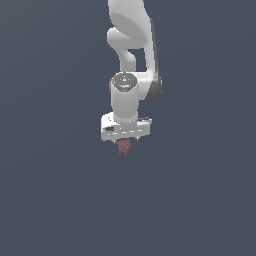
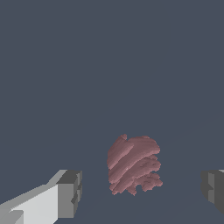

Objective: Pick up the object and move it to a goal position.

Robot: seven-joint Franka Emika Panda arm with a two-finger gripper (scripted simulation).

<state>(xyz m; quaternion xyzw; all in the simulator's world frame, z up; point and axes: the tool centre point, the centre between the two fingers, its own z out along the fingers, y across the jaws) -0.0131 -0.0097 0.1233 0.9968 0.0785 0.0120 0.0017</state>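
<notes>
Gripper [image 2: 141, 192] released, jaws spread, straddling the dark-red knobbly lump [image 2: 133, 165], no contact. Lump judged light, rigid, uneven; grip across its widest middle.

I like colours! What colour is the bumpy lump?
Dull dark red lump, seen best in the wrist view.

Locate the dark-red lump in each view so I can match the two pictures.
Exterior view: the dark-red lump shows just under the white claw, near the picture's middle, partly hidden by it.
Wrist view: the lump lies between the two grey fingertips, with a gap on each side.
Shared landmark: the claw, whose open jaws straddle the lump in both.
</notes>
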